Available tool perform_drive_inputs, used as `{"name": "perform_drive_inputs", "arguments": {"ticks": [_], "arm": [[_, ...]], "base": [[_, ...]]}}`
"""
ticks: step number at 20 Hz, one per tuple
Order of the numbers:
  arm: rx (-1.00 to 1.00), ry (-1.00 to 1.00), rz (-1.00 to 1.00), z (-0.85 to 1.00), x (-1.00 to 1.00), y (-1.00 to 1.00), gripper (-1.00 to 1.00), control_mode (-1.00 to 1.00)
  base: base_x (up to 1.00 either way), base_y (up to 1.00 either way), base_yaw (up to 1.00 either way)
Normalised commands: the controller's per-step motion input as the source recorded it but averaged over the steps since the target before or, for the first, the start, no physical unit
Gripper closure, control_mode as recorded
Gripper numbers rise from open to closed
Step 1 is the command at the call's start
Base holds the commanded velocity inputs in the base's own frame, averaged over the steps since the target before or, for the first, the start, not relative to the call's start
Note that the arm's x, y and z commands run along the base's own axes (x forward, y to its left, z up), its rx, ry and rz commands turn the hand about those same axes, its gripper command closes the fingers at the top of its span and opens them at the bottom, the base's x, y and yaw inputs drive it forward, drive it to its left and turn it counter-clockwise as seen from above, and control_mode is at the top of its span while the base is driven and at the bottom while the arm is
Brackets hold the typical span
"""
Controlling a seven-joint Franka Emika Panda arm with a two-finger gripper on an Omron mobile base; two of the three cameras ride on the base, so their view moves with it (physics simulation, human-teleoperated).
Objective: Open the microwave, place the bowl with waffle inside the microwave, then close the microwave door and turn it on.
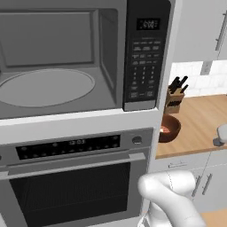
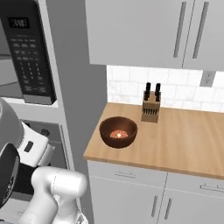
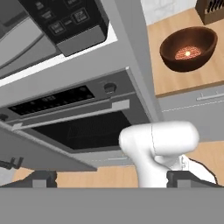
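The microwave [image 1: 62, 57] is cut off by the top and left edges of the left base view, and its keypad labels are too small to be read. The bowl [image 1: 169, 127] is partly hidden there behind the cabinet edge. In the right base view, the tabletop [image 2: 183, 140] is cut by the right edge. What lies glowing in the bowl cannot be identified.

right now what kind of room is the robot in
A home kitchen, rendered in simulation. A built-in microwave stands open above a wall oven, and beside them a wooden counter holds a knife block and a bowl.
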Motion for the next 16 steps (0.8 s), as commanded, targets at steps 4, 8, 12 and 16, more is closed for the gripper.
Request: {"name": "perform_drive_inputs", "arguments": {"ticks": [4, 8, 12, 16], "arm": [[0.0, 0.0, 0.0, 0.0, 0.0, 0.0, -1.0, 1.0], [0.0, 0.0, 0.0, 0.0, 0.0, 0.0, -1.0, 1.0], [0.0, 0.0, 0.0, 0.0, 0.0, 0.0, -1.0, 1.0], [0.0, 0.0, 0.0, 0.0, 0.0, 0.0, -1.0, 1.0]], "base": [[0.54, -0.51, 0.03], [0.35, -0.51, 0.09], [0.37, -0.42, 0.3], [0.11, 0.0, 0.11]]}}
